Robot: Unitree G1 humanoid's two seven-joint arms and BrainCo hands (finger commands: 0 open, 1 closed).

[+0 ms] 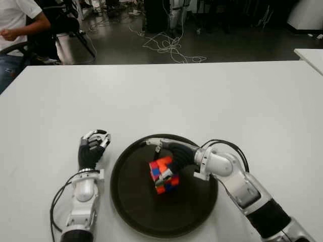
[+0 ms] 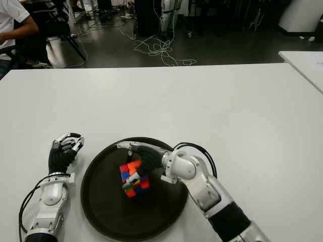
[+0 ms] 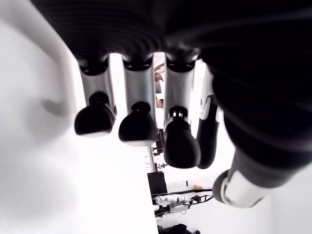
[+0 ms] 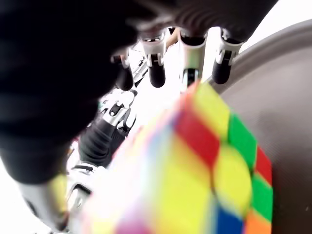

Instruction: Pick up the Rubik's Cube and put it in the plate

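Note:
The Rubik's Cube [image 1: 163, 175] sits tilted over the middle of the dark round plate [image 1: 136, 206], low inside the rim. My right hand [image 1: 166, 160] reaches in from the right and holds it. The thumb [image 1: 164, 176] lies across the cube's near face, and the fingers [image 1: 160, 146] stretch along its far side. In the right wrist view the cube [image 4: 204, 161] fills the space under the palm, with the fingertips [image 4: 190, 73] just past its edge. I cannot tell whether the cube's lower corner touches the plate.
My left hand [image 1: 92, 149] shows on the white table [image 1: 202, 96] just left of the plate, its fingers curled and holding nothing. A person sits at the far left corner [image 1: 15, 25]. Cables lie on the floor beyond the table.

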